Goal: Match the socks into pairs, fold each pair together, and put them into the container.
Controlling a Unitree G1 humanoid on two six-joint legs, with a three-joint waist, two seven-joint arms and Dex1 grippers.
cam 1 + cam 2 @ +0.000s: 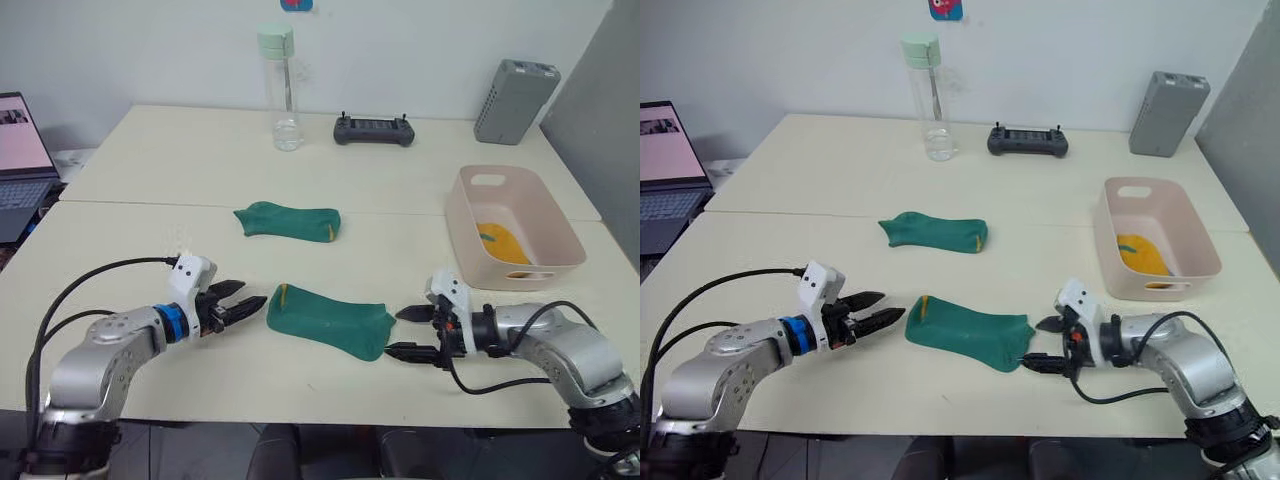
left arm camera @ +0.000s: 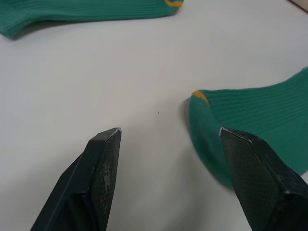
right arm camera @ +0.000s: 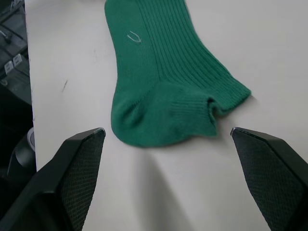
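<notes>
Now, in the left eye view, two dark green socks lie on the pale table (image 1: pixel 130 180). The near sock (image 1: pixel 330 321) sits flat low in the middle of the frame, and the far sock (image 1: pixel 288 221) lies above it, well apart, nearer the centre. The left gripper (image 1: pixel 238 302) is at lower left with its fingers spread a little, tips just beside the near sock's toe end but not touching it. The right gripper (image 1: pixel 412 332) is at lower right, fingers parted wide, tips just beside the sock's cuff end. The pink container (image 1: pixel 512 228) stands at the right of the frame with a mustard-yellow sock (image 1: pixel 503 242) lying inside. Along the top of the frame stand a clear bottle (image 1: pixel 283 90) with a pale green cap, a black controller (image 1: pixel 374 130) and a grey ribbed box (image 1: pixel 515 101). A laptop (image 1: pixel 22 160) shows at the left edge.

The right eye view gives the same layout, both grippers flanking the near sock.

From the left wrist view, the two black fingers stand well apart over bare table, the near sock's yellow-tipped end just beside one of them, and the far sock lies along the top edge.

From the right wrist view, the fingers stand wide at the bottom corners, and the near sock's ribbed cuff lies between and beyond them, untouched.
</notes>
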